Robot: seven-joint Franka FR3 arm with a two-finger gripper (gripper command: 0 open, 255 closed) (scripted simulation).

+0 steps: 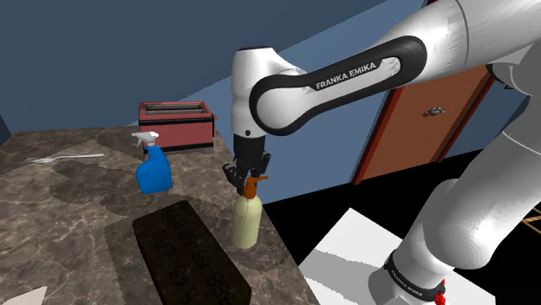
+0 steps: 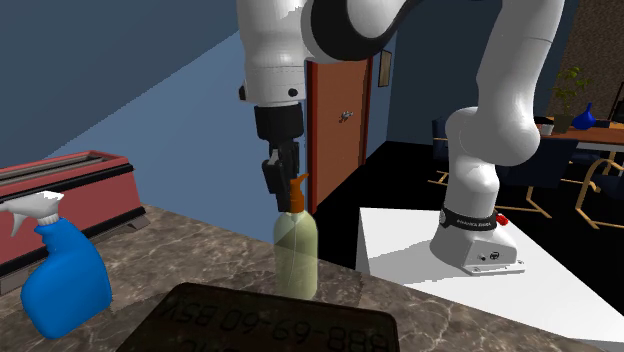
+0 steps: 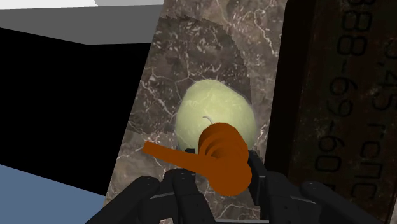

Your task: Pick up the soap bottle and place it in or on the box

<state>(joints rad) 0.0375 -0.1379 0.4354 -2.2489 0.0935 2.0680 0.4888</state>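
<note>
Overhead, the white arm (image 1: pixel 347 74) folds at the elbow and drops its wrist straight down, so the jaws point at the marbled worktop (image 1: pixel 87 199); they look clamped on the orange pump (image 1: pixel 251 184) of the soap bottle (image 1: pixel 246 221), one finger on either side of it; the bottle stands directly under the jaws, base on the worktop near its edge, long axis upright and in line with them; the wrist view looks down on its pale green body (image 3: pixel 216 114) and shows the spout running sideways across one finger, away from the dark flat box (image 3: pixel 343 95) lying just beside the other finger; the shoulder view shows that box (image 1: pixel 191 256) flat on the worktop with printed digits, and a blue spray bottle (image 1: pixel 153 169) and a red appliance (image 1: pixel 176 124) well beyond the jaws; the second exterior view adds the white stand (image 2: pixel 470 260) and a brown door (image 2: pixel 340 120) behind the jaws.
</note>
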